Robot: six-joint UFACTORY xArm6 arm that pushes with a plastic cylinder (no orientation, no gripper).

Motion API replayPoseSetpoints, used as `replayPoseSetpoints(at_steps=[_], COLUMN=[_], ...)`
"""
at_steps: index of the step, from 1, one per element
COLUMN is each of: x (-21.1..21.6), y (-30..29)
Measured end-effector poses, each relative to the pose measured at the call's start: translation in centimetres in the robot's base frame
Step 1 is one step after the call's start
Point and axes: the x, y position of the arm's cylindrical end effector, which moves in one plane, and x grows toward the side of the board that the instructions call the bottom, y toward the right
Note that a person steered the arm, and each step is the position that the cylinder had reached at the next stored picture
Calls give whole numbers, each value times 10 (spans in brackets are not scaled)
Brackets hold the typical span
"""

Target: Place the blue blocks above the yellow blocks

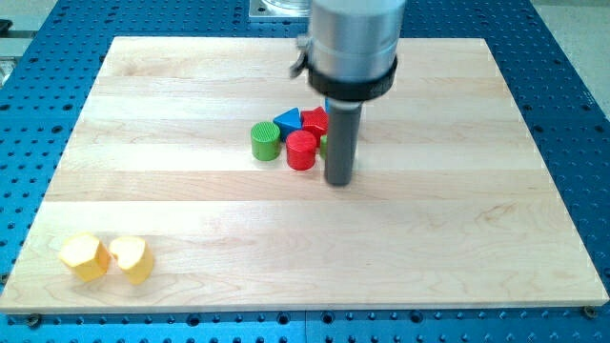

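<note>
A blue triangular block (288,121) lies in a tight cluster near the board's upper middle, with a green cylinder (266,140) at its lower left, a red cylinder (301,150) below it and a red block (315,121) at its right. Two yellow blocks (84,256) (132,259) sit side by side at the view's bottom left. My tip (339,181) rests on the board just right of and below the red cylinder, at the cluster's right side. The rod hides most of a green block (324,145) behind it.
The wooden board (457,238) lies on a blue perforated table (572,76). The arm's grey cylindrical body (354,43) hangs over the board's top middle.
</note>
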Motion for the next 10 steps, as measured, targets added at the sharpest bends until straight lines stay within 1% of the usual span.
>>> replayPoseSetpoints(at_steps=[1, 2, 3, 4, 6, 7, 8, 9, 10], x=[14, 58, 47, -10, -49, -76, -77, -145, -156], y=[-14, -76, -117, -115, -145, -103, -69, -58, 34])
